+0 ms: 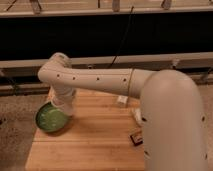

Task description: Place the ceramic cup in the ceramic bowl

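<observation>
The green-glazed ceramic bowl [50,119] sits at the left edge of the wooden table [95,145]. My white arm reaches from the lower right across the table to the left. The gripper [65,106] hangs at the arm's end, just above the bowl's right rim. A pale whitish shape there may be the ceramic cup, but I cannot tell it apart from the gripper. The arm hides the table's far middle.
A small white block [121,100] lies at the table's back, under the arm. A pale object [136,114] and a small dark brown object [135,138] lie at the right beside the robot's body. A dark wall with a rail stands behind.
</observation>
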Controlling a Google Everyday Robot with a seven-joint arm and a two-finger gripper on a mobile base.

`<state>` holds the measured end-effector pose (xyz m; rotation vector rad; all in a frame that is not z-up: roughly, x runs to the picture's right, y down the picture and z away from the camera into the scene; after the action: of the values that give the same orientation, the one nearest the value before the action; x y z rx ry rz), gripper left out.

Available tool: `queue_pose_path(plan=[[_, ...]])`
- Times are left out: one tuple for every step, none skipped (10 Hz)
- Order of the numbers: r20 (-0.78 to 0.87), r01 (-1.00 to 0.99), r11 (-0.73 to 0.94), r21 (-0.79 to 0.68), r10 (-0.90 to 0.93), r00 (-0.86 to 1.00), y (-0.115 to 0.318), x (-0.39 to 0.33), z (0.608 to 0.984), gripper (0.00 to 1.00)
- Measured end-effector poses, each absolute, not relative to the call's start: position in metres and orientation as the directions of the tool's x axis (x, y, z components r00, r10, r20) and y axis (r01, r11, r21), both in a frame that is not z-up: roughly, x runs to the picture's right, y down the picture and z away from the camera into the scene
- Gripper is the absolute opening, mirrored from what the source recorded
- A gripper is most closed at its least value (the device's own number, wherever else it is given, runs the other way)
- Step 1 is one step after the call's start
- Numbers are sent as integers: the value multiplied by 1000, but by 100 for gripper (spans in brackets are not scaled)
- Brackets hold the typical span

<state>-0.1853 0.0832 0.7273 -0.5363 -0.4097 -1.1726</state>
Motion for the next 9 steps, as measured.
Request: queue_pose_path(plan=[[583,946,286,-155,-746,321,85,-198,729,0],[595,948,286,-138,-741,310,88,-206,733,0],[609,950,290,-117,-735,299,92,-216,741,0],[617,951,289,-107,-731,291,96,-221,746,0],[619,953,288,-95,-733,283,98,-227,752,0],[627,954,288,-81,-730,273,104,-235,759,0],[627,954,291,-74,-730,271,107,-237,765,2],[628,952,298,-65,-730,271,110,-238,771,10],[631,950,306,-55,-727,271,112,-240,774,19]])
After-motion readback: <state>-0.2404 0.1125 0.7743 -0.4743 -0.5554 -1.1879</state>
